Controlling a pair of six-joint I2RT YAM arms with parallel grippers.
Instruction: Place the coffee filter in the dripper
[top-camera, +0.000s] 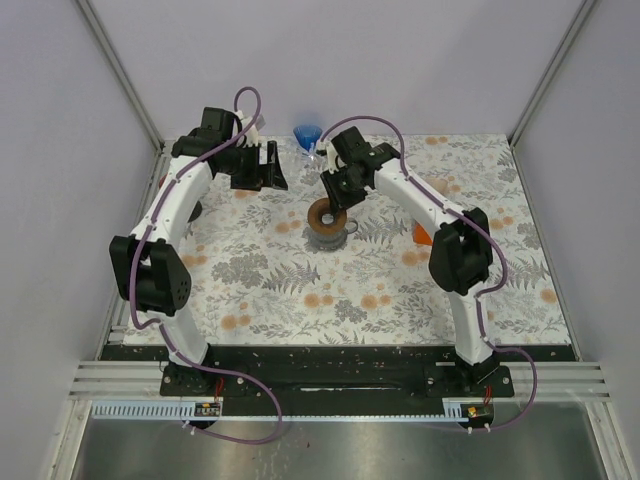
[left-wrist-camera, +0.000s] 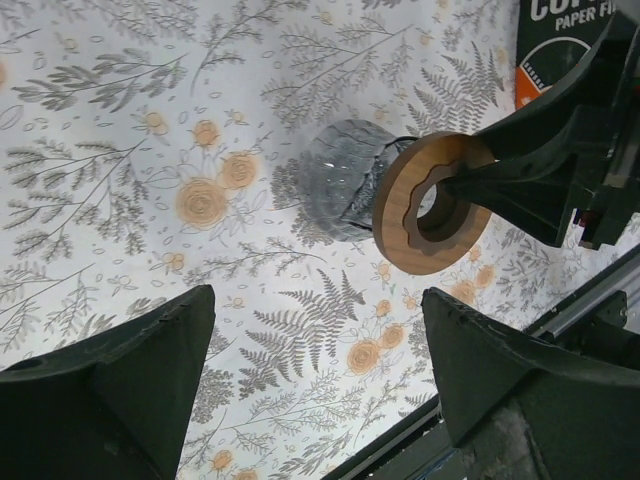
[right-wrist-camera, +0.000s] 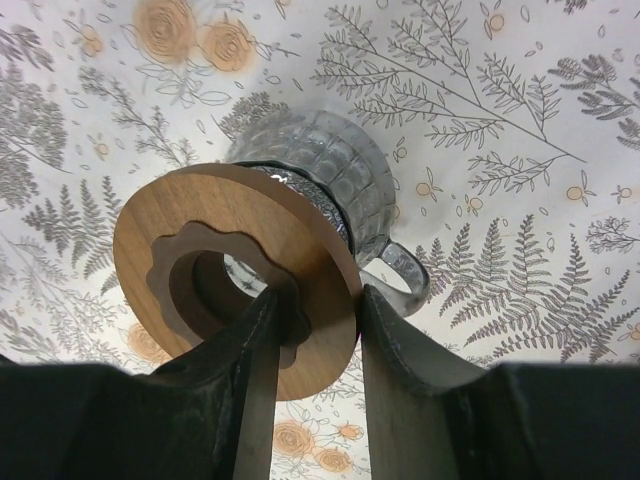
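Observation:
The dripper (top-camera: 328, 222) sits on a rounded glass mug (right-wrist-camera: 330, 170) with a handle (right-wrist-camera: 405, 280) and has a round wooden collar (right-wrist-camera: 180, 230). It sits mid-table with the collar uppermost. My right gripper (right-wrist-camera: 318, 295) is shut on the collar's rim, one finger in its hole and one outside; it also appears from above (top-camera: 338, 190). The left wrist view has the collar (left-wrist-camera: 400, 215) pinched by a right finger (left-wrist-camera: 530, 170). My left gripper (left-wrist-camera: 318, 300) hangs open and empty over the cloth, back left of the dripper (top-camera: 262, 170). No loose coffee filter shows, only a paper filter pack (left-wrist-camera: 560, 40).
A blue cone-shaped object (top-camera: 307, 135) stands at the back of the floral cloth (top-camera: 300, 290). An orange item (top-camera: 422, 232) lies partly hidden behind the right arm. White walls close in the left, right and back. A black rail (left-wrist-camera: 590, 300) runs along the table edge.

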